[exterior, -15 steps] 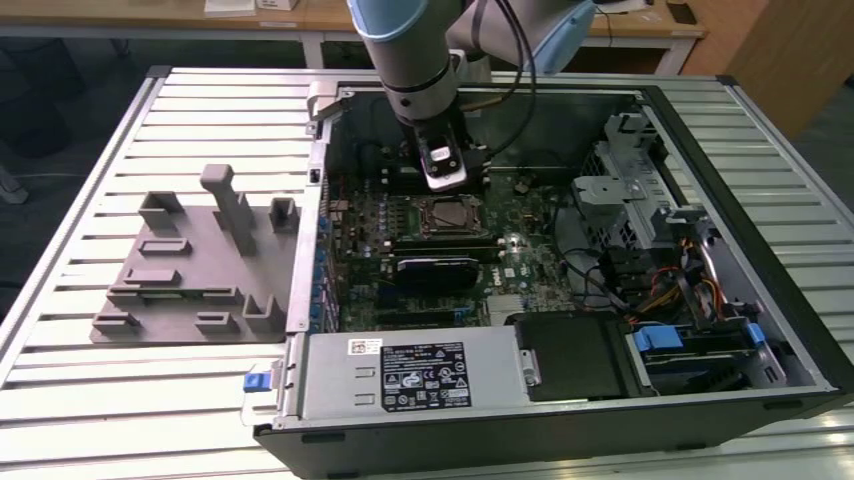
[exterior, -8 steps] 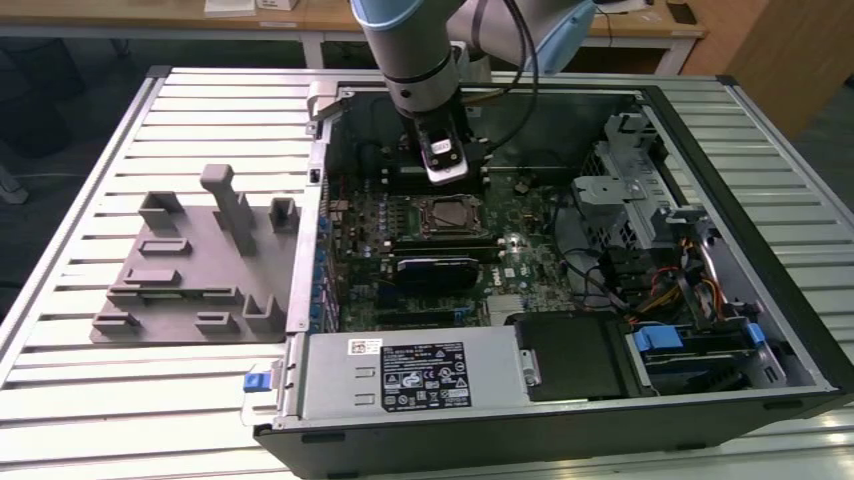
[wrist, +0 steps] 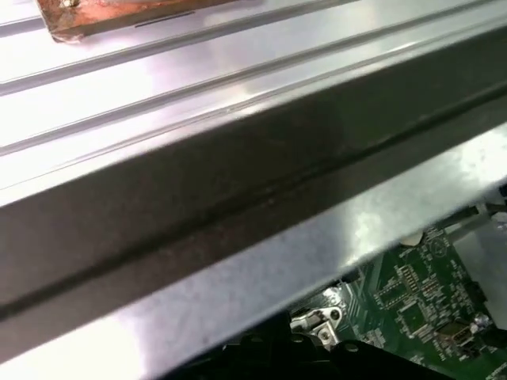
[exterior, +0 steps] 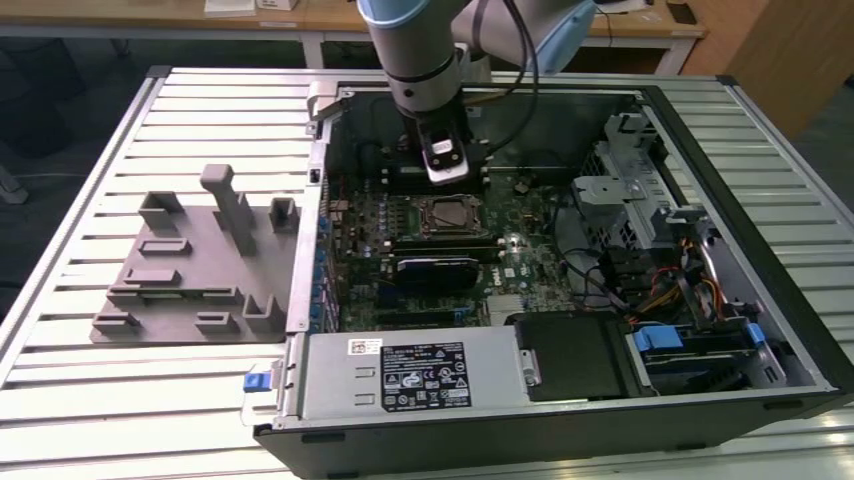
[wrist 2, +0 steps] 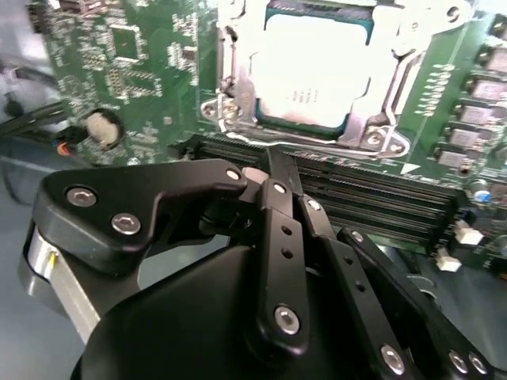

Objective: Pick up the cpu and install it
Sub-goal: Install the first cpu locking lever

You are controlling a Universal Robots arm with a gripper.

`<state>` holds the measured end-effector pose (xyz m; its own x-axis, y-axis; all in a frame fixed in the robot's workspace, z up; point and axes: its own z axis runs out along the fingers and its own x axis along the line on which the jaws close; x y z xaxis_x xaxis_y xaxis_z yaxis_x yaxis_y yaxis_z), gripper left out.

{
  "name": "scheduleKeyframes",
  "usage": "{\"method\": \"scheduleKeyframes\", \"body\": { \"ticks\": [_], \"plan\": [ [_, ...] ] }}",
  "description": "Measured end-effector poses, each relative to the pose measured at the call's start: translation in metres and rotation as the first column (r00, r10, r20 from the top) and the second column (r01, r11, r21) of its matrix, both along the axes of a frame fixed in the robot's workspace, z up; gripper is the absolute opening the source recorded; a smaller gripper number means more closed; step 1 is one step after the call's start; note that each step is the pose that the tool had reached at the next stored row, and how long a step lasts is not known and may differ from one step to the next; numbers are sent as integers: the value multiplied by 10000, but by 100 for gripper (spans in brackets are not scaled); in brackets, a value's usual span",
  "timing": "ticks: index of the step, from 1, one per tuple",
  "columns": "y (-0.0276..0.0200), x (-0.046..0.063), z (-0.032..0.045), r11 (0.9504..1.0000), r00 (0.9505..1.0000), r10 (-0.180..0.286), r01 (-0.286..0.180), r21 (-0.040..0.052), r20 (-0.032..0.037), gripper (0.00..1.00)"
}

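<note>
The cpu [wrist 2: 315,73], a silver square with a thin pale rim, lies flat in the socket on the green motherboard [wrist 2: 142,71]. The socket's metal frame [wrist 2: 372,131] surrounds it. In the exterior view the cpu [exterior: 443,213] sits mid-board inside the open computer case [exterior: 747,300]. My gripper [exterior: 450,180] hangs just behind and above the socket. In the second wrist view the gripper [wrist 2: 276,162] has its black fingers drawn together, shut, with nothing between them, a short way off the cpu's near edge.
A grey plastic tray [exterior: 200,265] with upright blocks lies at the exterior view's left on the slatted table [exterior: 80,400]. Memory slots [wrist 2: 364,194] run beside the socket. A power supply [exterior: 414,375], drive cage [exterior: 627,190] and cables [exterior: 667,295] crowd the case. The case wall [wrist: 238,198] shows in the first wrist view.
</note>
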<state>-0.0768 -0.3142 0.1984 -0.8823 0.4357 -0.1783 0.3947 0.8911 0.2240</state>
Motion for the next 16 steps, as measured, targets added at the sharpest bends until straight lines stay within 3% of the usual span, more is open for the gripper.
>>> {"method": "scheduleKeyframes", "body": {
  "ticks": [3, 8, 16],
  "plan": [
    [0, 20, -1, 9999, 9995, -2, -3, -140, -329, 11],
    [0, 20, -1, 9999, 9994, -3, -2, -159, -348, 11],
    [0, 23, 63, 9988, 9994, -14, -3, -495, -347, 11]
  ]
}}
